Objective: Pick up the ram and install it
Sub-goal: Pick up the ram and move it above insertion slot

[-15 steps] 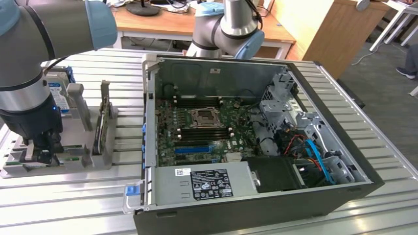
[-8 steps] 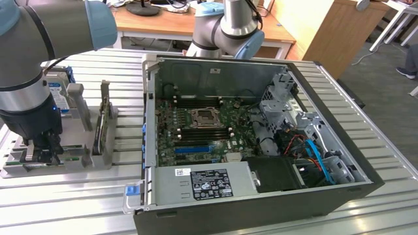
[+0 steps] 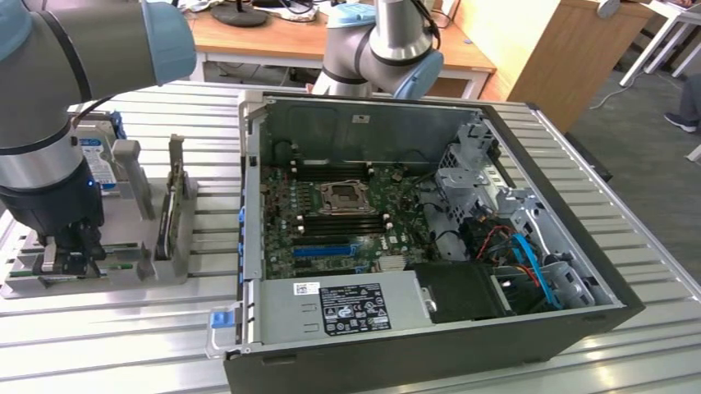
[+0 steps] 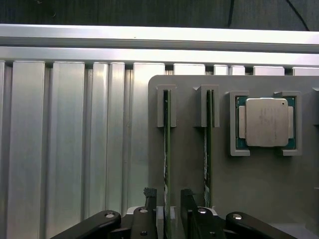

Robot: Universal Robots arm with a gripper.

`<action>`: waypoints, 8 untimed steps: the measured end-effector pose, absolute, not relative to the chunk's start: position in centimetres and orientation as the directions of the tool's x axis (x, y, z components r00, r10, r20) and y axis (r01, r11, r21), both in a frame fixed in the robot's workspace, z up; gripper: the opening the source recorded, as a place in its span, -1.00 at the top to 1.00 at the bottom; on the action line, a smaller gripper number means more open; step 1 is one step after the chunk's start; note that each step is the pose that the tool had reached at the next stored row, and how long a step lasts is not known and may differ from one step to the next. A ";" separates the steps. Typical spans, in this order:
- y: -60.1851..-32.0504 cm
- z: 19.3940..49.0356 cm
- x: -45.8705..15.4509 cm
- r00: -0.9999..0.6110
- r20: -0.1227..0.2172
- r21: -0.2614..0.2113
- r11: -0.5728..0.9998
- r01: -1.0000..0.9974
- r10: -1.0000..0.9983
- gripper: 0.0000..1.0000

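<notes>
Claw (image 4: 168, 199) open around the ram (image 4: 167, 144), upright in grey holder (image 4: 188, 169) on the bench (image 4: 65, 149); lifting, installing not yet done

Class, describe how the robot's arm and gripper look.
The arm is made of grey cylindrical tubes with light-blue joint caps; a black cable runs along it. The gripper is black, with jointed links and silver bolt heads.

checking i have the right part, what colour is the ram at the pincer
Green; the ram shows best in the wrist view.
</notes>
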State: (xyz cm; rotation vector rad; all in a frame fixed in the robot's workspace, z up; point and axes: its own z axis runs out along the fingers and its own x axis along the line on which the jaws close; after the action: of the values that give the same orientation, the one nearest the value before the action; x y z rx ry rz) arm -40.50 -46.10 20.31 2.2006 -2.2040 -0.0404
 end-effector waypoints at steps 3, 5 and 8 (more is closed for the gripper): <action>-46.1 20.3 -40.5 -0.002 0.001 0.037 0.002 -0.999 -1.000 0.34; -46.1 20.2 -40.5 -0.002 0.001 0.037 0.002 -0.999 -1.000 0.34; -46.1 20.1 -40.5 -0.002 0.001 0.037 0.002 -0.999 -1.000 0.34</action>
State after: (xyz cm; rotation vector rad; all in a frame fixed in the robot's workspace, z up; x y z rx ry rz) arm -40.50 -46.10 20.13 2.2005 -2.2041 -0.0404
